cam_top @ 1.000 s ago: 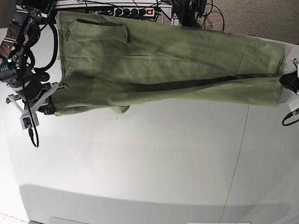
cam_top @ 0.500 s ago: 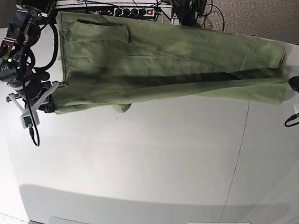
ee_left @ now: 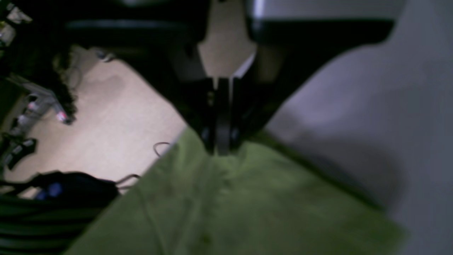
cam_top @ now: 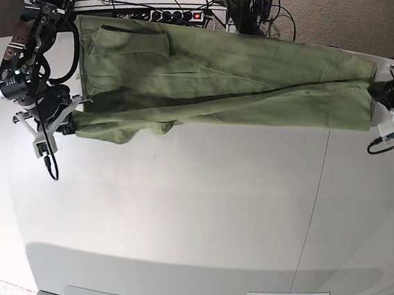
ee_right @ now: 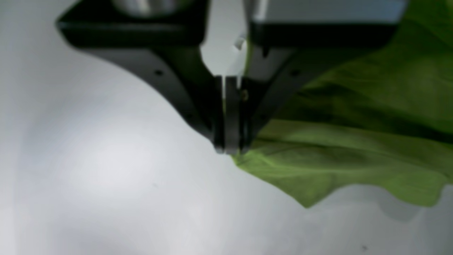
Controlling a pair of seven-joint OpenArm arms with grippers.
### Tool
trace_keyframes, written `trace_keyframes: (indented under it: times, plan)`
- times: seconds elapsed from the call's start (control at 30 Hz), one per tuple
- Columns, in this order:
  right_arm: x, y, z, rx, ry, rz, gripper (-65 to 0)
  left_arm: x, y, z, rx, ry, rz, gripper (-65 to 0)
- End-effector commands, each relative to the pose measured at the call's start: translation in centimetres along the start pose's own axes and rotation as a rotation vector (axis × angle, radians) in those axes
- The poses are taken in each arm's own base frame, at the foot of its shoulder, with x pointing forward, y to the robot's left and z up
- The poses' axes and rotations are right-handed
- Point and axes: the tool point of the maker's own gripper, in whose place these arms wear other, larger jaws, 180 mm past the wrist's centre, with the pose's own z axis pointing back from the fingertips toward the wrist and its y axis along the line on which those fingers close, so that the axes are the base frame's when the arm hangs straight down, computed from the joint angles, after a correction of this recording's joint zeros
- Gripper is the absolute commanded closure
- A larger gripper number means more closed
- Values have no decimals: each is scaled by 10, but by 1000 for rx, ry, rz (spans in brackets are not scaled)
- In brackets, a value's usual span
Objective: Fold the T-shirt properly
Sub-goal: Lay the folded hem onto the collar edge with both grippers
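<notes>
Base looks down; blurry wrist views close, seemingly.

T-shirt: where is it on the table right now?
In the base view the T-shirt stretches across the table's far edge, pinched between the right gripper at picture-left and the left gripper at picture-right.

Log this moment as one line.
stage: folding | left gripper: shut on shirt | right gripper: shut on shirt | shirt: stretched between both

White table [cam_top: 196,224], olive T-shirt [cam_top: 225,73] stretched flat along its far edge.
</notes>
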Motion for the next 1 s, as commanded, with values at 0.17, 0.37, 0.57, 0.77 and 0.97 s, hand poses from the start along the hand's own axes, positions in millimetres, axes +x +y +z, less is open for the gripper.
trace_keyframes:
  times: [0.17, 0.37, 0.57, 0.77, 0.97]
  plan:
    - [14, -8, 6, -25, -45, 16, 0, 4, -11, 3, -6, 12, -61, 0]
    - [13, -9, 7, -30, -41, 18, 0, 3, -2, 3, 46, 22, -104, 0]
    - [7, -19, 7, -85, -7, 37, -22, 4, -2, 2, 48, 16, -107, 0]
    - [16, -23, 8, -110, -50, 50, -99, 4, -3, 1, 45, 12, -105, 0]
    - [19, -19, 9, -87, -62, 43, -99, 6, -6, -4, 34, -1, -100, 0]
